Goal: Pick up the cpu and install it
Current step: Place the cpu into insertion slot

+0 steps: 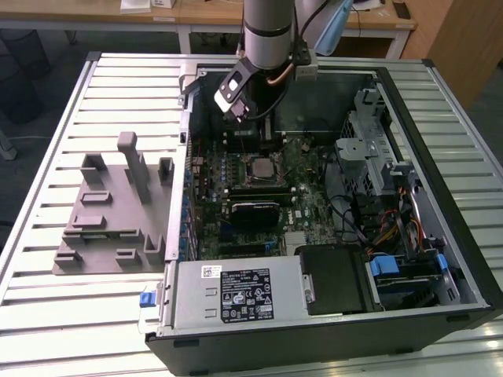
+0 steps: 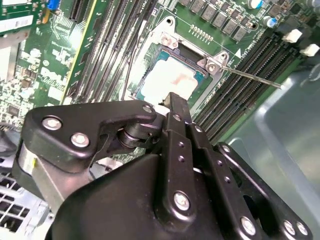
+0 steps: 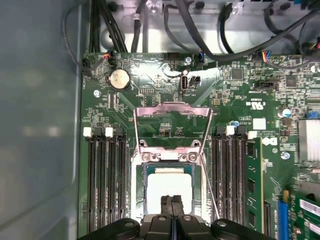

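First wrist view had the best of it from where I stood: the gripper [image 3: 172, 201] pointed down into the open socket, its two black fingers [image 3: 167, 206] pressed together with nothing between them. Their tips were over the near edge of the cpu [image 3: 167, 182], though I could not tell if they touched it. The chip lay flat in the socket, silvery top up, between the two banks of memory slots [image 3: 105, 180]. The load plate [image 3: 172, 106] stood swung back and unlatched.

In the second wrist view the thin locking lever [image 2: 250, 77] stuck out to one side of the socket, free. In the exterior view the arm [image 1: 267, 31] reached down into the computer case [image 1: 456, 204], with the grey pegged tray [image 1: 110, 228] well apart on the slatted table [image 1: 47, 141].

The danger, to my eye, was that nothing clamped the chip. Fingertips that close could nudge it askew with any sideways drift. A hard push on one edge could tilt it and bend the socket contacts beneath. The plate or lever might also snag a finger.
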You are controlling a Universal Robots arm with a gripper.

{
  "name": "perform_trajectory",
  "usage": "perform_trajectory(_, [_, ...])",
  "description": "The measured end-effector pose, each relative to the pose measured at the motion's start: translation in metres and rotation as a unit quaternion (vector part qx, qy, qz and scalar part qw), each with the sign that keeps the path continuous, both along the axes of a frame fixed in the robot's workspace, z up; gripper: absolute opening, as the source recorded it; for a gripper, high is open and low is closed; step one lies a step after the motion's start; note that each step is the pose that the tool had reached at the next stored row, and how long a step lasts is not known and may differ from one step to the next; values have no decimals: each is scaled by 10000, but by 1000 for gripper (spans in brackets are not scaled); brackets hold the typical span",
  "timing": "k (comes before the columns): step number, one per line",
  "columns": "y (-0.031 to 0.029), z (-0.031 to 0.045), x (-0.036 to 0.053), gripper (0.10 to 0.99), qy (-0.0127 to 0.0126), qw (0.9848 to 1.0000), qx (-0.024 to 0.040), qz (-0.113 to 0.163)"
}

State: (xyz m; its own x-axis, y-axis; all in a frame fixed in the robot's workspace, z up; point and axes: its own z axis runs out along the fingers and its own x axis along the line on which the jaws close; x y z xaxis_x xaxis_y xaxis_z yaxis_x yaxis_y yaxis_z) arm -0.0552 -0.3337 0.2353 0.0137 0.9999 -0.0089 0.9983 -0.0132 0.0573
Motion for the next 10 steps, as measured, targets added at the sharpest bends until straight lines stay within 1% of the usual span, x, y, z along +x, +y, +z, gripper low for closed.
perform_trajectory(4, [0,108,0,106,-10,10000,0,1])
perform_trajectory(7, [0,200,0,106,-25,10000,0,0])
perform_trajectory(10, [0,275,-1,106,-42,10000,0,1])
